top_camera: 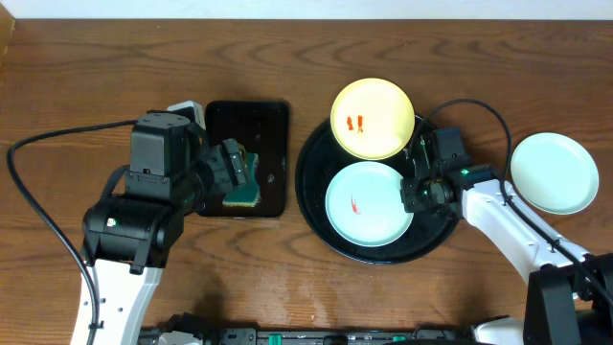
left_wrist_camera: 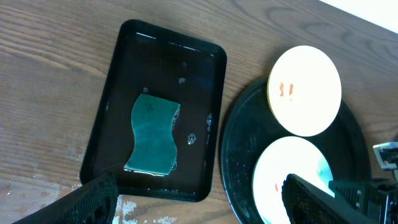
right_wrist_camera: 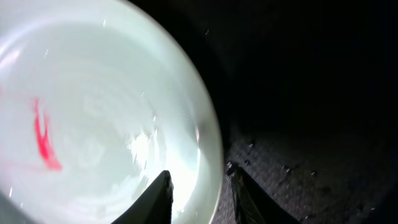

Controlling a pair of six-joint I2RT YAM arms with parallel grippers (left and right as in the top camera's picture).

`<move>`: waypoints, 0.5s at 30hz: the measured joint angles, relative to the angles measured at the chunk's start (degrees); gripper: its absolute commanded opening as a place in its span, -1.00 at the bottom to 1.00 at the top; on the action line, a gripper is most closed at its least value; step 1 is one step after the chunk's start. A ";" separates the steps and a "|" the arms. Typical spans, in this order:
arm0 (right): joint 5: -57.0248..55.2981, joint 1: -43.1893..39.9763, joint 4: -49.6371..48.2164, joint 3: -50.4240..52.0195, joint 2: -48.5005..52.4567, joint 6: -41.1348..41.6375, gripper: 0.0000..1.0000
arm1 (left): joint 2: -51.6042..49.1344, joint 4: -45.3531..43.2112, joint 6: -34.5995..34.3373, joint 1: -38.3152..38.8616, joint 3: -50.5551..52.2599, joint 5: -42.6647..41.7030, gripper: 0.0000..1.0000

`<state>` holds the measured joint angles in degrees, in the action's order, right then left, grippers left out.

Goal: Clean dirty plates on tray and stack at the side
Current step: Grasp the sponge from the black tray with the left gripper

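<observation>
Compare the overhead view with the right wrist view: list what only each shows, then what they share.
Only overhead: the yellow plate with red marks, an unmarked mint plate on the table beside the round tray, and the rectangular tray holding a sponge. Only right wrist: droplets on the tray floor. Shared: the right gripper, the smeared mint plate and the round tray.
</observation>
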<state>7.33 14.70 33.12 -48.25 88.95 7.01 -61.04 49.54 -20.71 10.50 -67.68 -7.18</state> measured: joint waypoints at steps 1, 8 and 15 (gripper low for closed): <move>0.68 0.00 0.81 -0.02 0.00 -0.22 -0.39 | 0.00 0.09 0.00 0.00 0.00 0.00 0.70; 2.34 0.00 3.19 -0.02 0.00 -0.76 -0.38 | -1.88 1.81 0.00 0.00 -0.02 0.42 0.70; 2.56 0.00 3.08 -0.02 0.00 -0.76 -0.38 | -13.64 3.82 -0.33 0.00 -0.02 1.99 0.40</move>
<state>9.89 14.70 36.21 -48.27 88.95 6.24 -74.67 53.36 -21.04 10.50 -67.70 -5.19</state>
